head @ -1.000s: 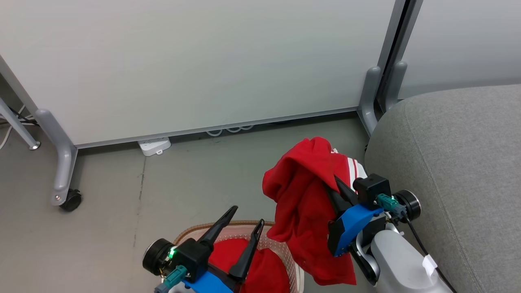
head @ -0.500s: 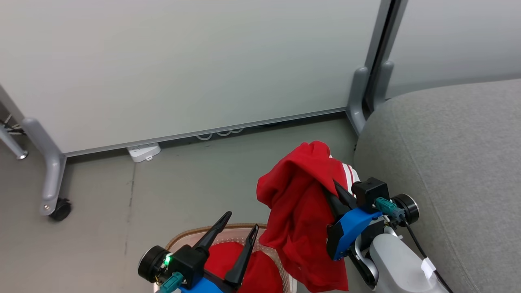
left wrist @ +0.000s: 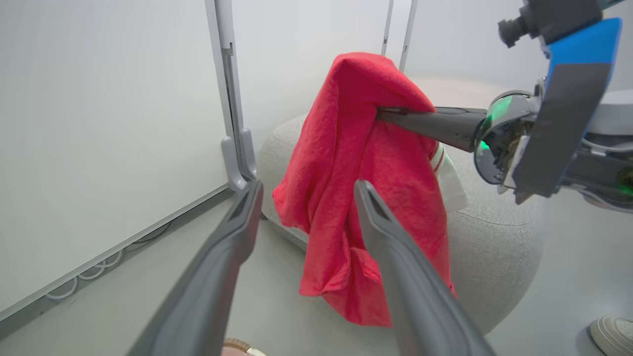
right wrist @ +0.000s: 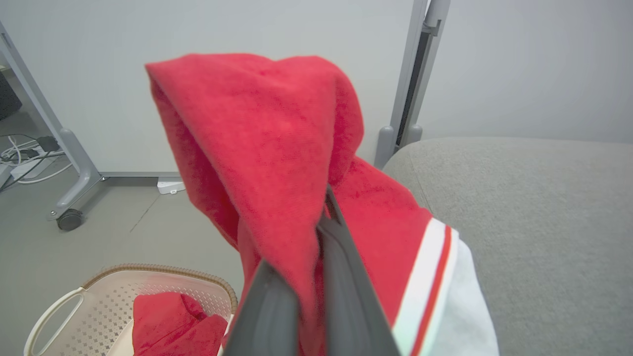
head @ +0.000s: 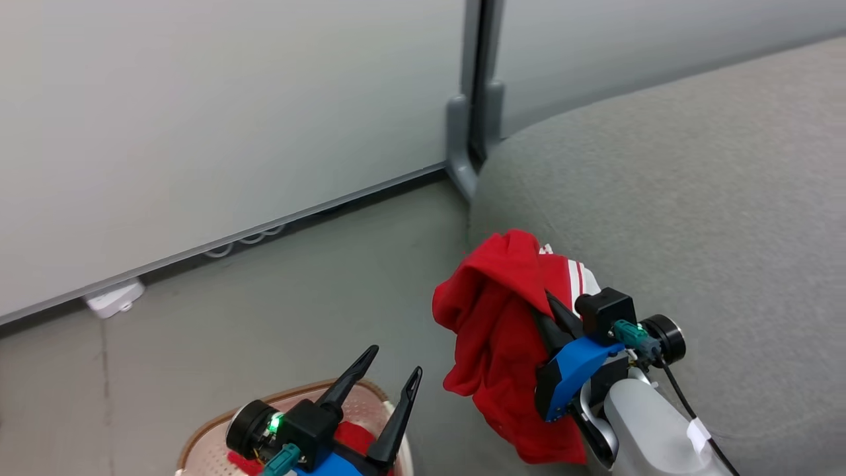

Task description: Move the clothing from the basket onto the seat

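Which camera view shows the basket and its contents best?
The right wrist view: the basket shows its handle, brown rim and perforated wall, with a red garment lying inside. In the head view the left gripper covers much of it. The left wrist view catches a sliver of rim at the bottom edge.

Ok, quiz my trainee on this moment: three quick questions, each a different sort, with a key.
1. True or false: the right gripper is shut on a red garment.
2. Fill in: the fingers of the left gripper stand ___, holding nothing.
3. The second garment lies: A in the basket; B across the left gripper; C under the right gripper.
Key: 1 true; 2 open; 3 A.
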`<state>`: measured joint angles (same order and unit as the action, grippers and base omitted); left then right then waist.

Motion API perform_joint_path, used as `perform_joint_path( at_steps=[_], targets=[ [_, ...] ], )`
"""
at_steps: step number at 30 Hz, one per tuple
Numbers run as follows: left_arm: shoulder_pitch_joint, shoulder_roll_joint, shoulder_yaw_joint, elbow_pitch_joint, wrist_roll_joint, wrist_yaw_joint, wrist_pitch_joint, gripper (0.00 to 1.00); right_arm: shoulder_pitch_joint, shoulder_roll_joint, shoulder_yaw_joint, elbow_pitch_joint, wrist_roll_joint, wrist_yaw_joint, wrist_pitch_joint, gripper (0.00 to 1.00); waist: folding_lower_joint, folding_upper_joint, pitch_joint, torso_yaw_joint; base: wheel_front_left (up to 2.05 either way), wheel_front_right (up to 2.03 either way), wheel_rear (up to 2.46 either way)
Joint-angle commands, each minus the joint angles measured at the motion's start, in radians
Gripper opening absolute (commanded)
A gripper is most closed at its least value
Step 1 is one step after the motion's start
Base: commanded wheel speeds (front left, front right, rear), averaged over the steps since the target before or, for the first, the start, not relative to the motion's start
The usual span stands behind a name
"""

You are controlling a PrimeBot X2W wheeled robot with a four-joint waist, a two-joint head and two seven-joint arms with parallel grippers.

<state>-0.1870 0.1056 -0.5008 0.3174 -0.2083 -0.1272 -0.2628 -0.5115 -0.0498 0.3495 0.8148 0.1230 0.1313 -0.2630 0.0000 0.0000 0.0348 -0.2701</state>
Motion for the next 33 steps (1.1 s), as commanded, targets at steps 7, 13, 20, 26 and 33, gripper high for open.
perform_joint_path(
  at_steps=[7, 13, 20, 26, 33],
  targets=[
    [-0.017, 0.01, -0.011, -0.004, 0.0, -0.004, -0.003, 1.0, 0.003, -0.001, -0.019, -0.013, -0.01, -0.001, -0.002, 0.0, 0.0, 0.0, 0.023, -0.166, 0.0, 0.0, 0.0],
    [-0.023, 0.016, -0.019, -0.003, -0.006, -0.004, -0.003, 1.0, 0.002, -0.001, -0.021, -0.014, -0.018, -0.001, -0.002, 0.0, 0.0, 0.0, 0.029, -0.22, 0.0, 0.0, 0.0],
    [-0.035, 0.026, -0.035, 0.003, -0.009, -0.004, -0.003, 1.0, 0.006, -0.001, -0.034, -0.02, -0.018, -0.001, -0.002, 0.0, 0.0, 0.0, 0.035, -0.235, 0.0, 0.0, 0.0],
    [-0.042, 0.032, -0.04, 0.006, -0.012, -0.004, -0.003, 1.0, 0.013, -0.001, -0.043, -0.026, -0.012, -0.001, -0.002, 0.0, 0.0, 0.0, 0.043, -0.224, 0.0, 0.0, 0.0],
    [-0.063, 0.043, -0.048, -0.001, -0.007, -0.004, -0.003, 1.0, -0.046, -0.001, -0.109, -0.016, -0.022, -0.001, 0.002, 0.0, 0.0, 0.0, 0.085, -0.193, 0.0, 0.0, 0.0]
  ],
)
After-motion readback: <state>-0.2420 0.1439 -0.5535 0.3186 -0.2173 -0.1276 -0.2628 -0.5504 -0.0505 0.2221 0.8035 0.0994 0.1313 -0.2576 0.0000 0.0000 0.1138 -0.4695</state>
